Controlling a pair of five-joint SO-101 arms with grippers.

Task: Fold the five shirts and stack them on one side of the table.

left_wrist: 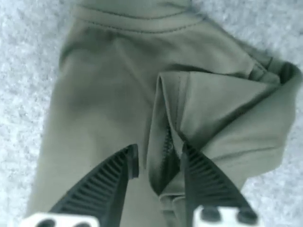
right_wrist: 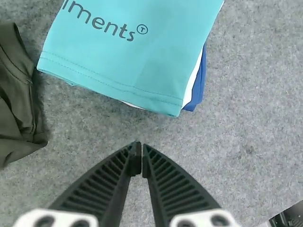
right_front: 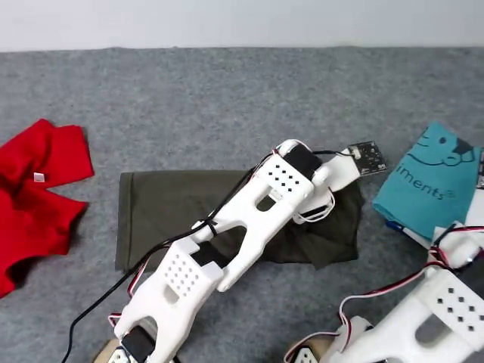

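In the high view my left arm [right_front: 249,219] stretches from the lower left to right of centre over the olive shirt [right_front: 151,219], which lies mid-frame on the grey table [right_front: 227,98]. A red shirt [right_front: 38,197] sits at the left edge and a teal shirt [right_front: 431,181] at the right. In the left wrist view my left gripper [left_wrist: 159,158] stands parted, a raised olive fold between its jaws. In the right wrist view my right gripper [right_wrist: 142,151] is clenched on nothing above the table, near the teal shirt, which lies on a blue shirt [right_wrist: 200,80].
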